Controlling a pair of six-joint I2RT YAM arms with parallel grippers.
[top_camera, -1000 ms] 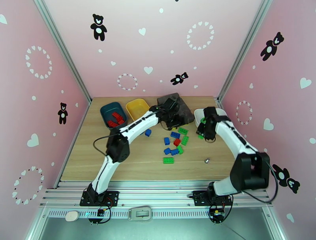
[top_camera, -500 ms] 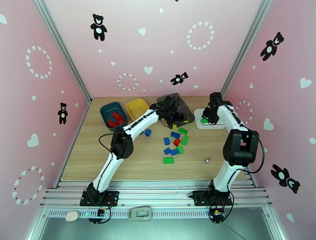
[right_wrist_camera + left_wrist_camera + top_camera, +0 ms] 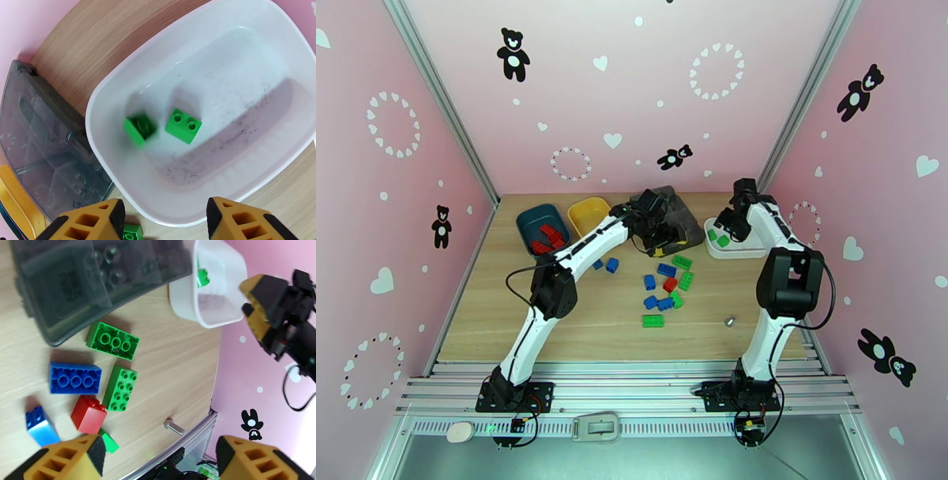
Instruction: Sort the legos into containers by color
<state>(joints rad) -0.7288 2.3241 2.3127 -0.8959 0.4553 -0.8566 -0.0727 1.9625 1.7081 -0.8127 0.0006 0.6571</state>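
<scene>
Two green bricks (image 3: 183, 125) lie inside the white tray (image 3: 245, 51) at the far right of the table (image 3: 513, 316). One sits sharp and flat on the tray floor; the other is blurred, as if tumbling. The right pincer (image 3: 162, 221) hangs straight above that tray, jaws spread apart with nothing between them, so the step in hand looks like dropping a green brick into its tray. The left pincer (image 3: 162, 461) hovers over the middle of the table beside the dark grey box (image 3: 59, 287), jaws wide open and holding nothing. Below it lie the loose bricks (image 3: 667, 284), a mixed scatter of green, blue and red close together on the wood. At the far left, several red bricks (image 3: 549, 235) lie in the teal tray (image 3: 528, 215), and the yellow tray (image 3: 588, 213) stands just beside it. Sorting seems well short of done, with blue hardly started. Next, the right arm probably needs to swing back toward the scatter for another green brick. The left pincer needs to come down squarely over one brick, perhaps the red brick (image 3: 89, 413) or the blue brick (image 3: 75, 377). These touch their neighbours, so the jaws must close on one brick alone.
</scene>
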